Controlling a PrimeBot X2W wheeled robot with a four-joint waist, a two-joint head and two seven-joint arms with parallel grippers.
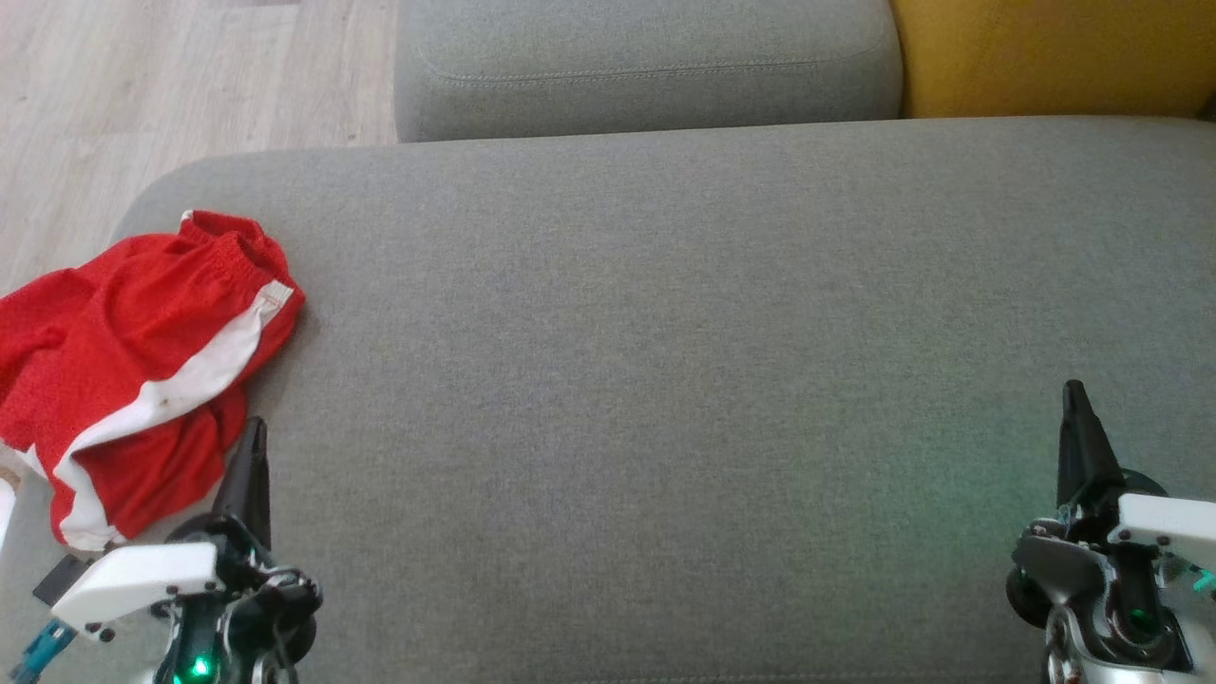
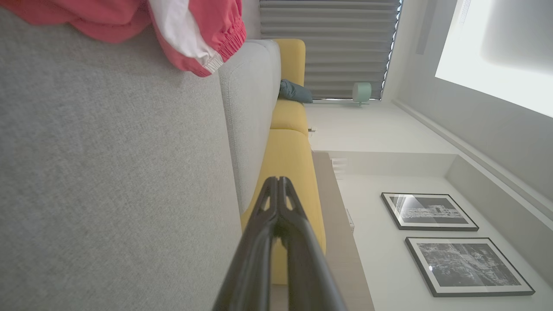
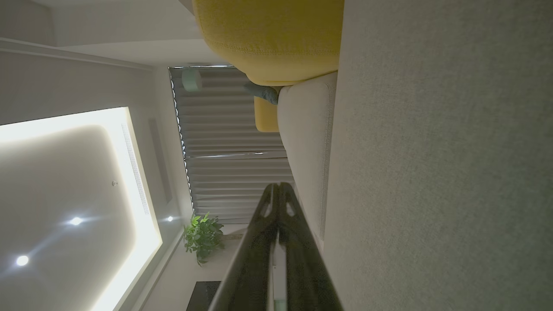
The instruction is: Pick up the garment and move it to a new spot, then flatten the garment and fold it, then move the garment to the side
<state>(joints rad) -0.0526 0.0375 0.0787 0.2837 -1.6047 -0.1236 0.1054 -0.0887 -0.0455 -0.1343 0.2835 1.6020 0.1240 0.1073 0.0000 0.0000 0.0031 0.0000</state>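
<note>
My left jaws were shut tight on nothing, their two dark fingers pressed together and pointing up over the grey sofa seat. My right jaws were closed and empty as well, their fingers standing well apart from the left ones at the seat's right side. The garment, red shorts with a white side stripe, lay crumpled at the seat's far left edge, its elastic waistband turned toward the back. My left fingertips stood just beside its nearest hem. From above I could not tell whether they touched it, but along my left wrist the garment sat clear of the fingers, with bare grey fabric between. Behind the seat a grey back cushion sat next to a yellow cushion, and wooden floor showed past the seat's left corner. Along my right wrist the fingers met at their tips beside plain grey fabric, with a leafy plant in the room beyond.
</note>
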